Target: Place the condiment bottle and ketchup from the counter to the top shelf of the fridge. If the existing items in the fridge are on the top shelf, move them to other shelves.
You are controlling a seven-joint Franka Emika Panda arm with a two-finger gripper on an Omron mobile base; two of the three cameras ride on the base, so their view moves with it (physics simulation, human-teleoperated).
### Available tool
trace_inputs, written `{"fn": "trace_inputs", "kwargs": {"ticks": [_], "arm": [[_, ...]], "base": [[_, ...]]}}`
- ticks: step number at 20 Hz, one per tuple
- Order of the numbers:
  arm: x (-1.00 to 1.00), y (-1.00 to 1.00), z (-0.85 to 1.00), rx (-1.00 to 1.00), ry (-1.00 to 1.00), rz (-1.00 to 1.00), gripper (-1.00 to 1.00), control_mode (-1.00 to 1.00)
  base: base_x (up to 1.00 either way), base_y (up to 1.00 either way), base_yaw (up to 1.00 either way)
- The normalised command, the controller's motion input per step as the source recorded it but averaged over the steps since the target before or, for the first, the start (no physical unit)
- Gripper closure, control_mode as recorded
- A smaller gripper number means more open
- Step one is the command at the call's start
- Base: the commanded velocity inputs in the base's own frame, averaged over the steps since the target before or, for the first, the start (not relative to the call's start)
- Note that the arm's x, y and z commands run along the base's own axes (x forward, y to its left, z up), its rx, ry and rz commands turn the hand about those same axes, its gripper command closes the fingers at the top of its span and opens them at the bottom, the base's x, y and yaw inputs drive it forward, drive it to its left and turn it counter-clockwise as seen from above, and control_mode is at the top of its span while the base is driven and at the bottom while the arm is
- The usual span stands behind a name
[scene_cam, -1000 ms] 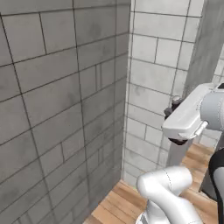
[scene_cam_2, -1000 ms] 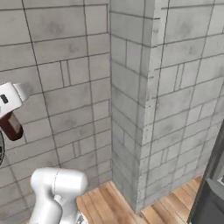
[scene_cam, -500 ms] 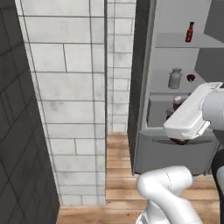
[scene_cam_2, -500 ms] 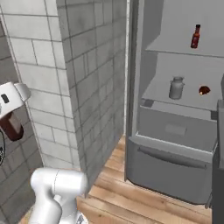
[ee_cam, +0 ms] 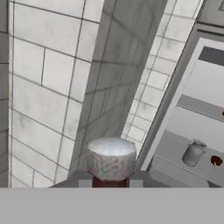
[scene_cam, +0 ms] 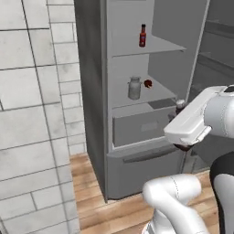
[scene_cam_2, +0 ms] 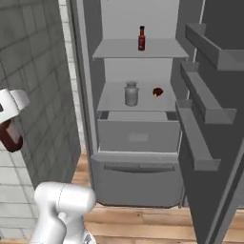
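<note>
Right base view: fridge [scene_cam_2: 138, 119] open, red-capped bottle [scene_cam_2: 141, 38] already on the top shelf [scene_cam_2: 114, 50]; milk can [scene_cam_2: 131, 94] and drumstick [scene_cam_2: 157, 92] sit one shelf lower. Gripper [ee_cam: 110, 181], jaws clamped, holds a dark-red, silver-capped bottle [ee_cam: 110, 159], which remains to be shelved.

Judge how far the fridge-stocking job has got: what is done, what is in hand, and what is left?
Done: a red bottle stands on the top shelf of the open fridge; the milk can and drumstick sit on the shelf below. In hand: the gripper is shut on a dark red, silver-capped bottle. Left: set that bottle on the top shelf.
</note>
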Motion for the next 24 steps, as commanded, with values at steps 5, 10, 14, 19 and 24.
{"fn": "trace_inputs", "kwargs": {"ticks": [5,10,14,19,24], "arm": [[0.0,0.0,0.0,0.0,0.0,0.0,1.0,1.0],[0.0,0.0,0.0,0.0,0.0,0.0,1.0,1.0],[0.0,0.0,0.0,0.0,0.0,0.0,1.0,1.0],[0.0,0.0,0.0,0.0,0.0,0.0,1.0,1.0],[0.0,0.0,0.0,0.0,0.0,0.0,1.0,1.0]], "base": [[1.0,-0.32,-0.18],[0.78,-0.42,-0.11],[0.43,-0.13,-0.03],[0.55,0.0,-0.02],[0.69,-0.12,-0.01]]}}
